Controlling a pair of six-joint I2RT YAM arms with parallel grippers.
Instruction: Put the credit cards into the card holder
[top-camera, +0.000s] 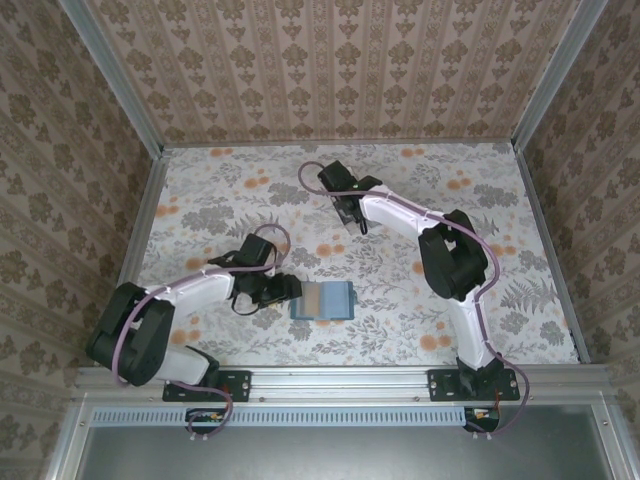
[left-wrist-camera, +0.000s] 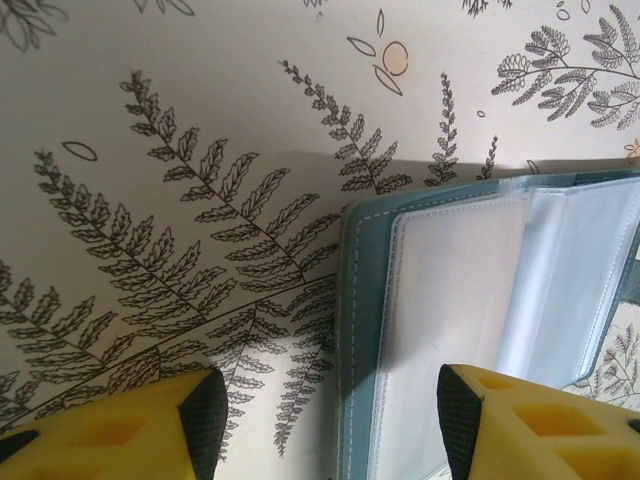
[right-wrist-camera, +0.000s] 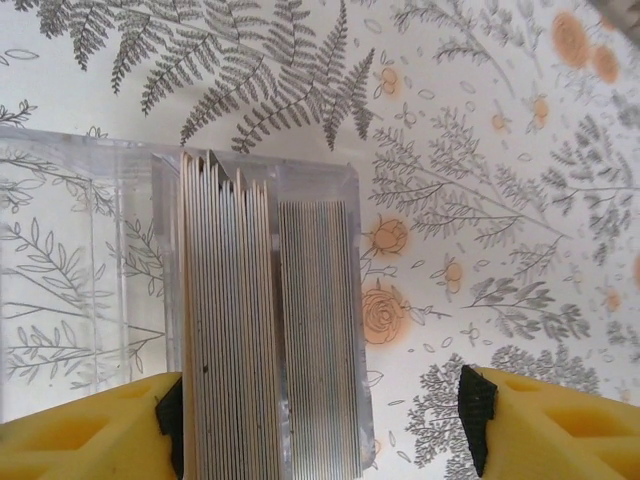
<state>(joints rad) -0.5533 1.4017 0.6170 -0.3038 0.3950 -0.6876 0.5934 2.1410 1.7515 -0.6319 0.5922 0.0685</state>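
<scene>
Yellow fingers (left-wrist-camera: 110, 435) of the left gripper (left-wrist-camera: 325, 432) parted over the fern-printed table (left-wrist-camera: 200, 80) and gripping nothing, with the stitched edge of the open card holder (left-wrist-camera: 470, 290) lying between the jaws, slightly nearer one than the other, its clear pockets running on under and past that jaw; contact impossible to tell. Parted likewise at the right gripper (right-wrist-camera: 320, 430), straddling a stack of credit cards (right-wrist-camera: 240, 330) stood on edge inside a clear plastic box (right-wrist-camera: 90, 250). Stack just beside one jaw, well apart from the other, not clamped.
</scene>
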